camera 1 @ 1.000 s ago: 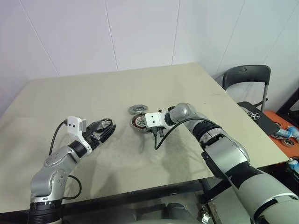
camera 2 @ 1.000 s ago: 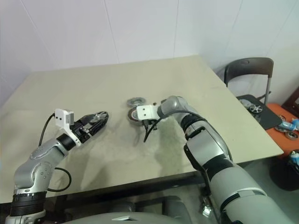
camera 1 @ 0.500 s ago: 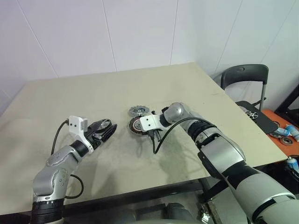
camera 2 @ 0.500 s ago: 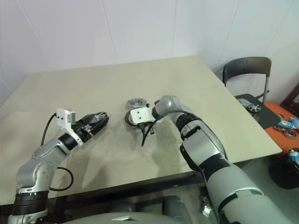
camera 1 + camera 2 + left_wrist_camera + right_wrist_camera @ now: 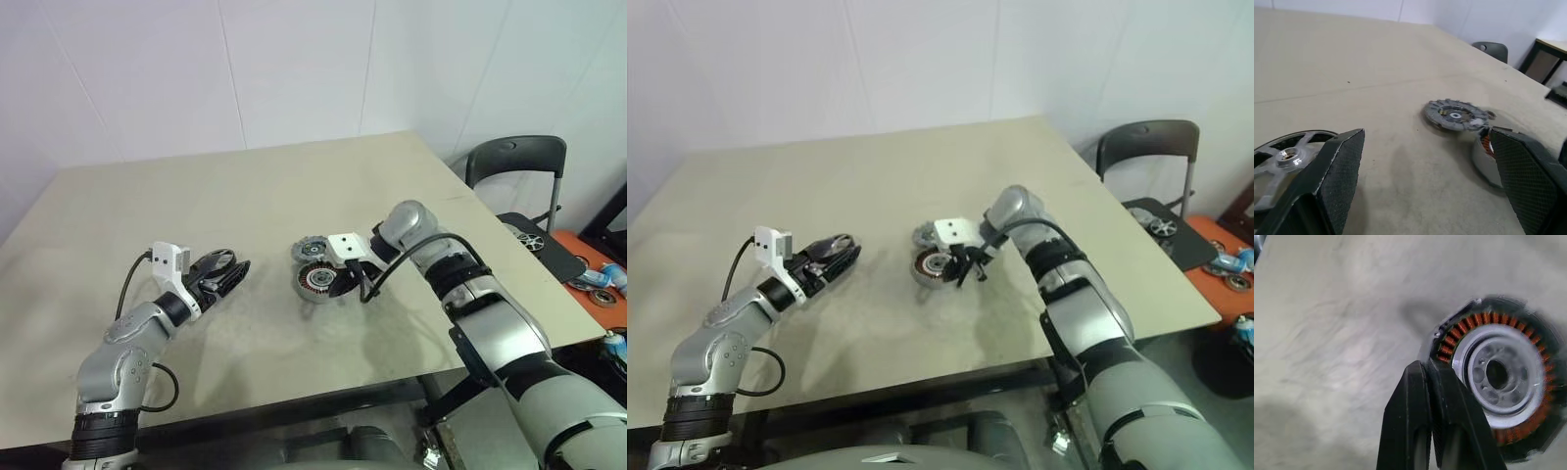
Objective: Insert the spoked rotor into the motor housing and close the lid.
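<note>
**Left eye view: housing open on the table, rotor at the left gripper**

Left eye view shows the motor housing (image 5: 315,281) lying flat near the middle of the beige table (image 5: 294,186), its copper windings facing up. The lid (image 5: 310,249) rests on the table just behind it, nearly touching. The right gripper (image 5: 1436,382) points down at the housing's rim from the right side; its two black fingers are pressed together with nothing between them, their tips at the edge of the winding ring. Whether they touch the rim cannot be told.

To the left, well apart from the housing, the left gripper (image 5: 223,278) sits low over the table with its fingers spread wide. The spoked rotor (image 5: 1284,159) lies against the outer side of one finger (image 5: 1339,171), not between the two. A dark chair (image 5: 516,162) stands beyond the table's right edge.
</note>
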